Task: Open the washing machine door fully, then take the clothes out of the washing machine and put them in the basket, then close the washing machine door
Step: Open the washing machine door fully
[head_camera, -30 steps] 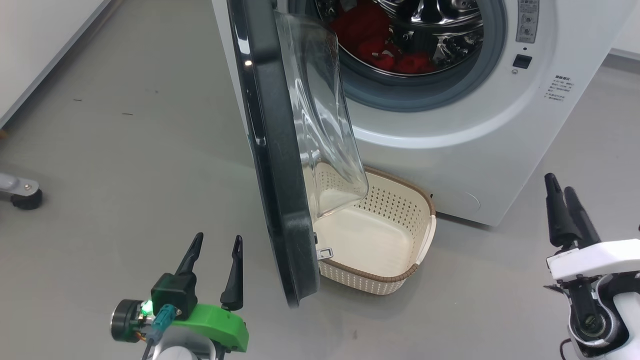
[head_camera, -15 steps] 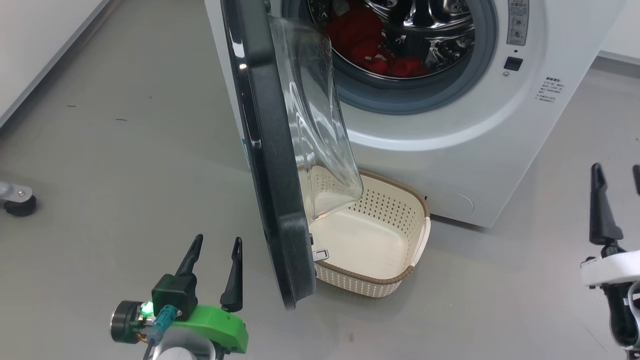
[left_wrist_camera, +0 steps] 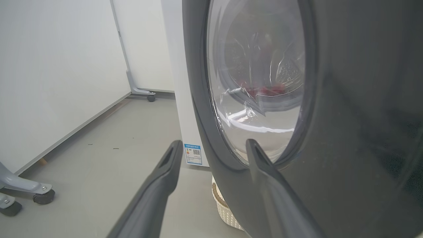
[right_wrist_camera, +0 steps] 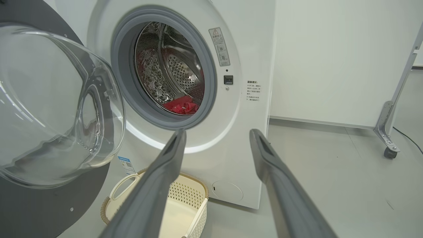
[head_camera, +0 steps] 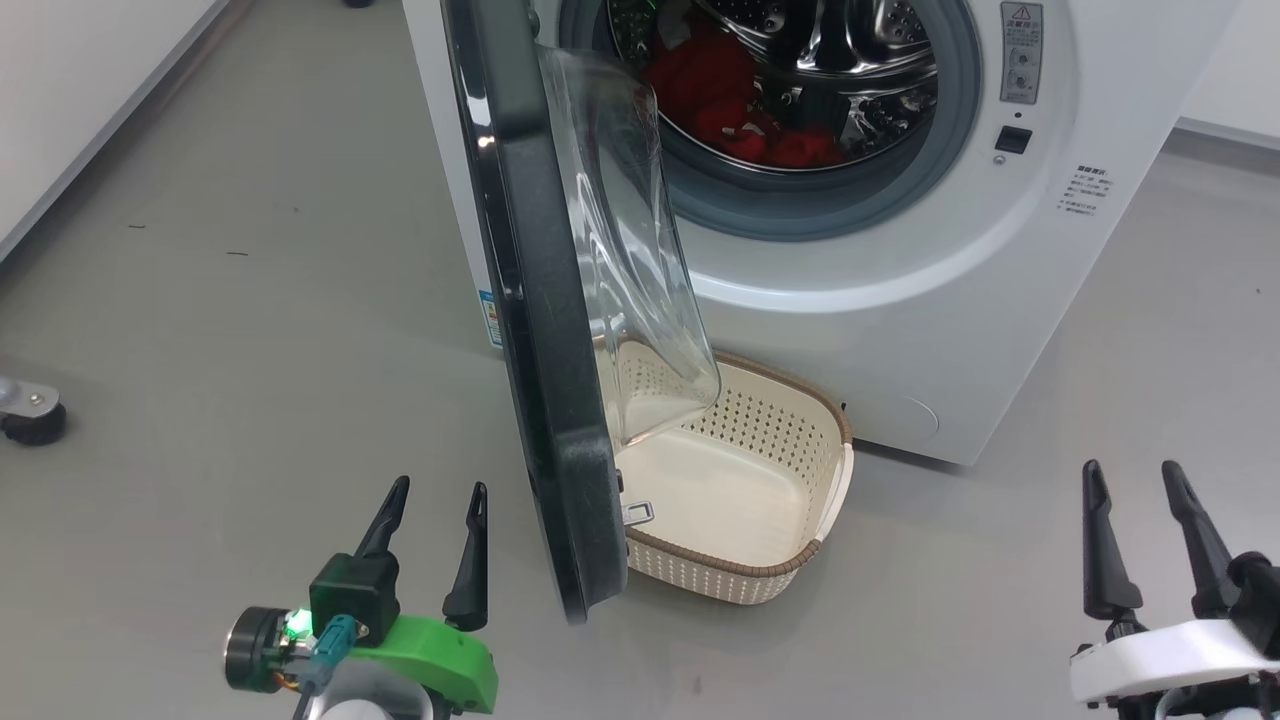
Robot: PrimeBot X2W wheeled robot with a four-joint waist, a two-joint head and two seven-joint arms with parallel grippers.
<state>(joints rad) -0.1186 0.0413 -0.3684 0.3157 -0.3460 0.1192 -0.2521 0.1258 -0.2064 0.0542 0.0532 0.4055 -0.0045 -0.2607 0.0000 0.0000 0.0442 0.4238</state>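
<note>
One white front-loading washing machine [head_camera: 900, 330] stands on a grey floor [head_camera: 250, 300] with its single round black door [head_camera: 540, 380] swung out on the hinge at the machine's left side, edge-on to the head camera, so that the one clear glass bowl [head_camera: 620, 250] at its centre hangs above the back left part of the basket [head_camera: 770, 572]. The clothes [head_camera: 730, 100], one bright red heap whose number of pieces cannot be told, lie low in the steel drum [head_camera: 850, 40] inside the grey rubber seal [head_camera: 800, 210]. There is one cream perforated basket with a brown rim; it sits on the floor just in front of the machine, under the opening, with its bottom bare and its two white handles [right_wrist_camera: 124, 186] at its ends. One small blue label [head_camera: 489, 318] shows near the machine's lower left corner. Two grippers are in view, each with two long dark fingers. The left gripper [head_camera: 440, 484] has its fingers spread and holds nothing, just beside the outer face of the door; whether a finger touches the rim cannot be told. The right gripper [head_camera: 1131, 466], its fingers also spread wide and its grasp empty, is over bare floor to the right of the machine, well apart from the basket. One castor [head_camera: 25, 420] of a wheeled stand rests on the floor at far left.
</note>
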